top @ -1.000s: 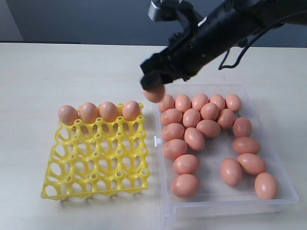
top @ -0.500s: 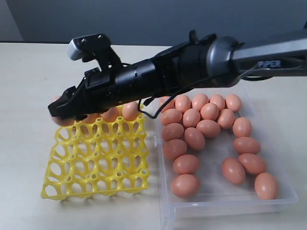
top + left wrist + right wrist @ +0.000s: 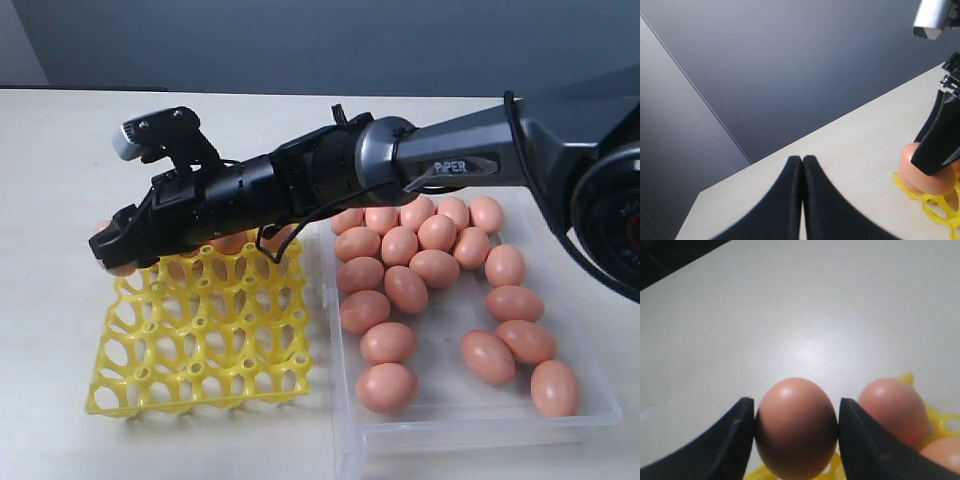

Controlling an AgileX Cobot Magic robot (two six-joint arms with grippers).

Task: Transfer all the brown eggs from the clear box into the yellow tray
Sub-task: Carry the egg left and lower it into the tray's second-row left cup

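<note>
– Where does the wide camera sit?
– High off the table's (image 3: 60, 140) near edge, tilted down toward the far edge and the dark wall (image 3: 300, 40). The tray (image 3: 200, 340) and box (image 3: 480, 425) both fit in, at middling range.
– And the wrist cameras?
– The left one sits low, looking along the left gripper (image 3: 802, 165) across the table to its far edge. The right one looks past the right gripper (image 3: 796, 407), so close that the egg (image 3: 796, 427) fills the foreground.
– What do they share?
– All three see the tray's far left corner.
</note>
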